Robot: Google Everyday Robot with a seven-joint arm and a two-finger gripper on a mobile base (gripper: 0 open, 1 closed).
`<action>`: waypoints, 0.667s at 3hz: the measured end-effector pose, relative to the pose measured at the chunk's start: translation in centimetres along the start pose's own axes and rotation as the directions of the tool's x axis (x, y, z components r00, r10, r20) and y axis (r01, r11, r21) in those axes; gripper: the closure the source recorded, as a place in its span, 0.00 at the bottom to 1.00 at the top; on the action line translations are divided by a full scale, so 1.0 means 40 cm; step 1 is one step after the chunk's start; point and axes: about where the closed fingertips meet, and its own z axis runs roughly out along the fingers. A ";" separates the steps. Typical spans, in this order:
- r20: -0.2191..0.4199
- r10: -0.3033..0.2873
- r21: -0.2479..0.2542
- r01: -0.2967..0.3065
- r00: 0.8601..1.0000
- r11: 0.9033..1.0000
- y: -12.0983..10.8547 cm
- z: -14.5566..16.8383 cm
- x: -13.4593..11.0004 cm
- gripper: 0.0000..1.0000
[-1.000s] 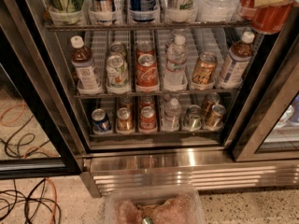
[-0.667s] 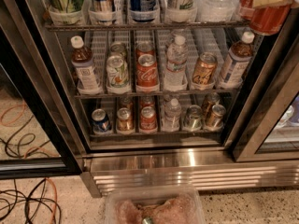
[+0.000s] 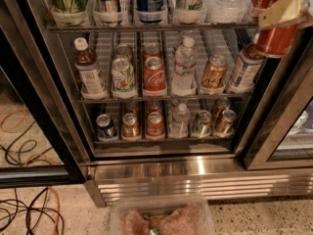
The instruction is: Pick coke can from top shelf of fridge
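**Red can in the grip at the cooler's right edge**

At far left, loose cables [image 3: 22, 151] lie on the floor beside the fridge [image 3: 195, 169]. Along the top shelf [image 3: 146, 27], clear holders [image 3: 69, 17] carry a row of drinks. On the rack below, another red can [image 3: 154, 75] stands mid-row, with a gold-orange can [image 3: 213, 72] further right. At upper right the gripper [image 3: 278, 13] appears clamped on the coke can [image 3: 274, 39], one pale jaw lying across its side. The can hangs about level with the top shelf's right end, in front of the black door frame [image 3: 266, 97]. Doing this step well likely means keeping the squeeze firm and drawing the can straight back, clear of the frame and the neighbouring bottles.
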 end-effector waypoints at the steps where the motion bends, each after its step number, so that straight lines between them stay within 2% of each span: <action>1: 0.000 0.000 0.000 0.000 1.000 1.000 0.000 0.000 0.000 1.00; 2: -0.061 0.000 -0.089 -0.005 0.998 0.996 0.065 -0.006 0.058 1.00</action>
